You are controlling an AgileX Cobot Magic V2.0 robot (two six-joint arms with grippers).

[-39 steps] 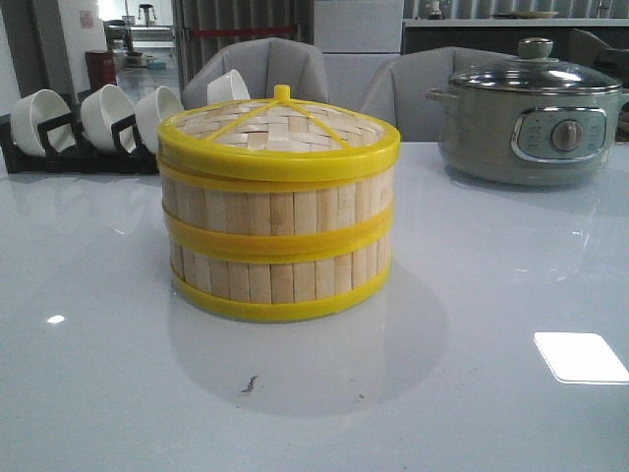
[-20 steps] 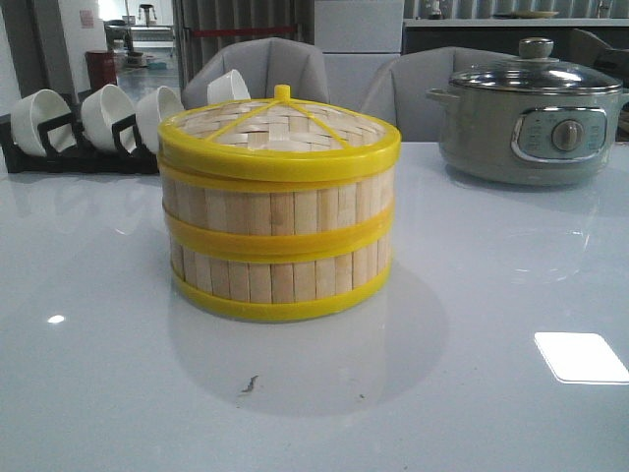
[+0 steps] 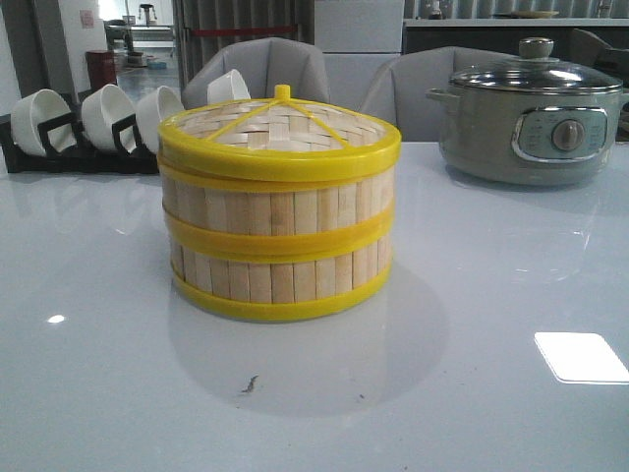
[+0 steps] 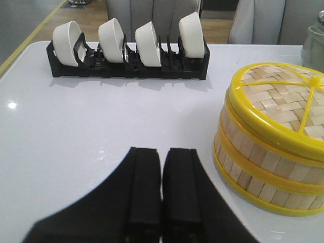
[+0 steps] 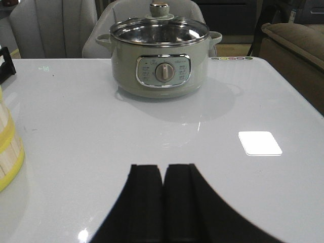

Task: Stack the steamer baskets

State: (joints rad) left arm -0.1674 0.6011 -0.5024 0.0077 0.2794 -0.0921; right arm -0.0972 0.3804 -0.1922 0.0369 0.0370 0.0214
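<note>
Two steamer baskets (image 3: 278,236) stand stacked one on the other in the middle of the white table, with the flat woven lid (image 3: 280,123) on top. The stack also shows in the left wrist view (image 4: 268,157), and its edge shows in the right wrist view (image 5: 7,147). My left gripper (image 4: 162,152) is shut and empty, above the table beside the stack and apart from it. My right gripper (image 5: 163,168) is shut and empty, above bare table on the stack's other side. Neither gripper shows in the front view.
A grey-green electric pot with a glass lid (image 3: 531,113) stands at the back right; it also shows in the right wrist view (image 5: 159,55). A black rack with several white bowls (image 3: 88,123) stands at the back left, also in the left wrist view (image 4: 129,50). Chairs stand behind the table.
</note>
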